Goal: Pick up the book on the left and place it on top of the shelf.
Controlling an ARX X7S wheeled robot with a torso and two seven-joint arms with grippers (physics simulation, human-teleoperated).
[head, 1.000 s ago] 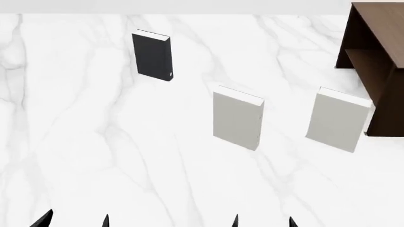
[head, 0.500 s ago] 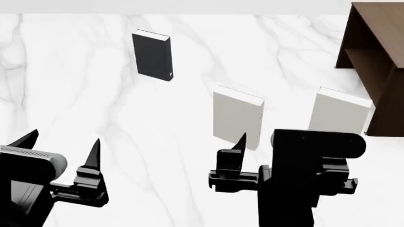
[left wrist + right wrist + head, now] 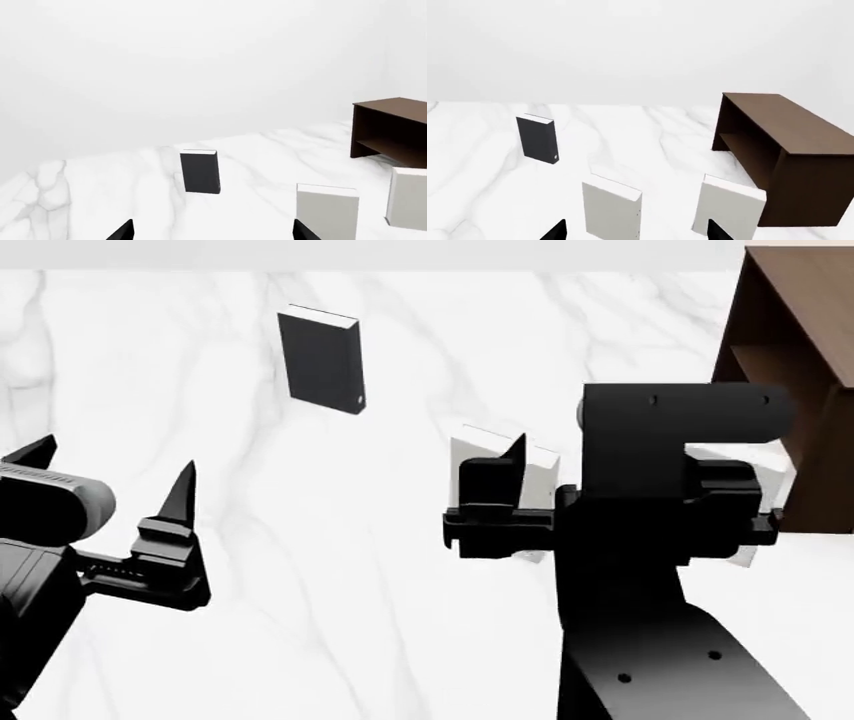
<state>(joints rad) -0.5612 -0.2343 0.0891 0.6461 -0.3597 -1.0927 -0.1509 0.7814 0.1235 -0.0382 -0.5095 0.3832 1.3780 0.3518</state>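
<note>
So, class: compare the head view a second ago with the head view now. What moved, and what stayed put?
Both arms rose into view from the bottom edge: the left gripper and right gripper climbed toward the books, jaws apart, holding nothing. The right arm now covers part of the two pale books. The black book and shelf stayed put.

White marble with faint grey veins [image 3: 400, 570] fills nearly the whole head view, from the bottom edge to a thin pale band along the top. That band is a plain white wall [image 3: 200, 65], filling the upper half of both wrist views. Light is even and soft.
</note>
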